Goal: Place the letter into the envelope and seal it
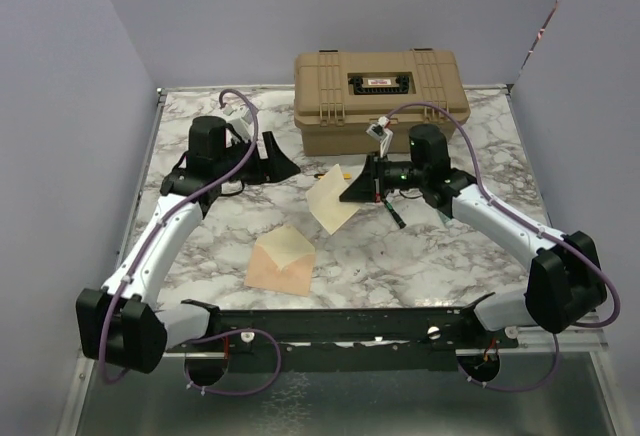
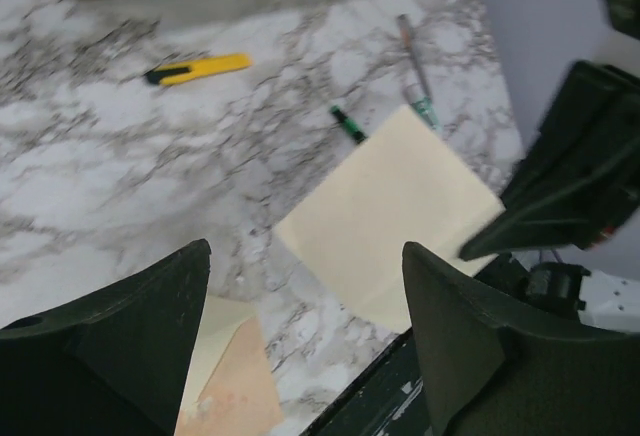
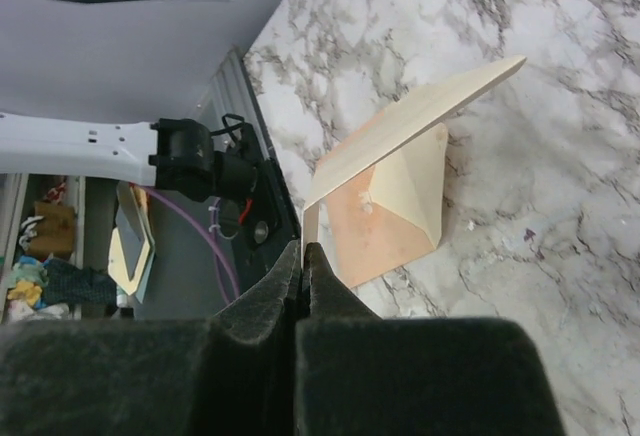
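1. The left arm [image 1: 160, 226] runs up the left side of the bench [image 1: 450, 246] with its elbow bent and its wrist turned inward toward the middle. The left end effector [image 1: 278, 159] is open, its fingers [image 2: 130, 346] spread wide with nothing between them.
2. The envelope [image 1: 282, 259] lies flat on the bench near the front rail. Its flap is open (pale yellow inside), and neither end effector touches it.
3. The letter [image 1: 332, 201] is off the bench and tilted, just behind the envelope and to its right.
4. The right end effector [image 1: 355, 189] is closed on the letter's right edge and pinches it tight. The right arm [image 1: 500, 221] stretches in from the right, wrist pointing left.
5. A pen [image 1: 396, 212] lies just beside that end effector, and a tan toolbox [image 1: 380, 106] stands at the back.
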